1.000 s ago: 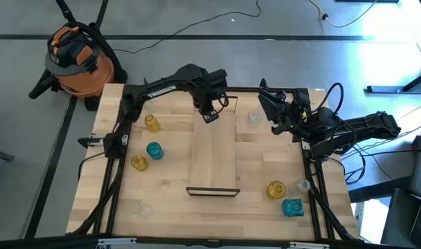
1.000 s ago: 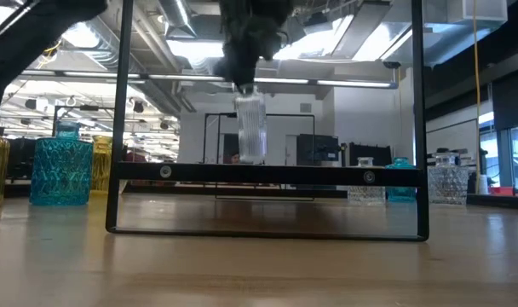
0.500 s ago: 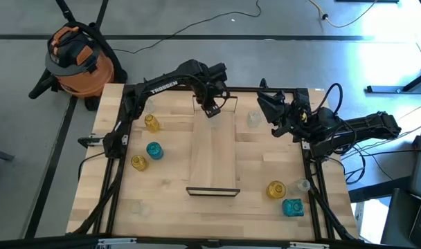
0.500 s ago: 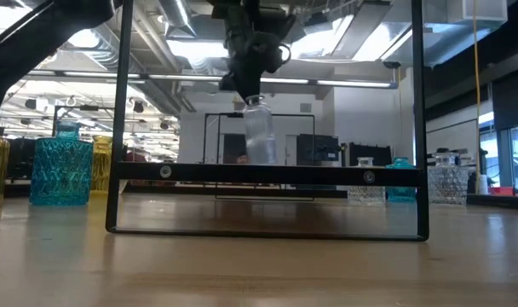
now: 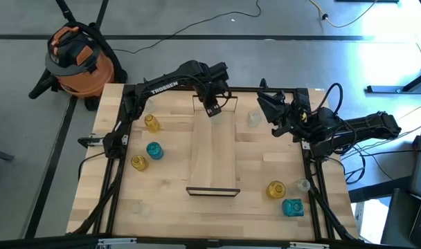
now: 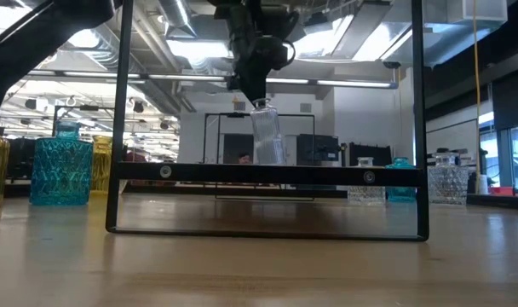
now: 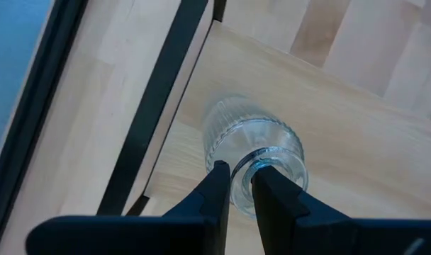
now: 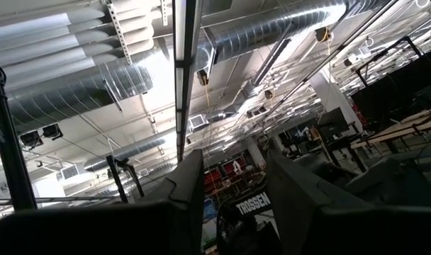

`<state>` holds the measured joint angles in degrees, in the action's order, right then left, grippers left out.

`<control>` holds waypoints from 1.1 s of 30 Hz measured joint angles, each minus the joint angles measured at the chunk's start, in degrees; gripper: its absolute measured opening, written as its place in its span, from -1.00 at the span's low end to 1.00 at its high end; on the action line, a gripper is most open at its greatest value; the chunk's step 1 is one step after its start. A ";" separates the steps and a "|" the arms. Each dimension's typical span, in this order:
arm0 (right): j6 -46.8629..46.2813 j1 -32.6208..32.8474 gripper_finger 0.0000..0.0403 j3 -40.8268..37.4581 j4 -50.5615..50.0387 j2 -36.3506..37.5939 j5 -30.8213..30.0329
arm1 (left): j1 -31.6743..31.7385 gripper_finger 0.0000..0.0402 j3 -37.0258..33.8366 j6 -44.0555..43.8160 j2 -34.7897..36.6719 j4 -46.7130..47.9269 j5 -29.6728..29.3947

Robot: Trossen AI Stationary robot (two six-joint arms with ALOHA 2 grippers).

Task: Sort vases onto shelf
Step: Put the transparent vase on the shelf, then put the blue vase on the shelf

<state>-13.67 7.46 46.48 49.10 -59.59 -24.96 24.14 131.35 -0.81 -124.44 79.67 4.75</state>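
Up near the top centre of the high view, the left gripper (image 5: 212, 109) hangs over the far end of the shelf (image 5: 214, 158), its narrowly parted fingers (image 7: 217, 185) flanking the neck of a clear ribbed vase (image 7: 252, 151) that they hold at a slant over the board. At upper right, the right gripper (image 5: 274, 114) waits, fingers partly open with nothing between them, beside another clear vase (image 5: 254, 119).
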 joint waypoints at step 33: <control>0.02 0.02 -0.43 0.00 -0.08 0.02 -1.38 | 0.07 -0.26 -0.04 0.13 4.56 0.35 -2.12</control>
<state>-13.65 7.49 46.48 49.02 -59.57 -26.35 24.21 131.31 -0.68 -119.88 80.03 2.63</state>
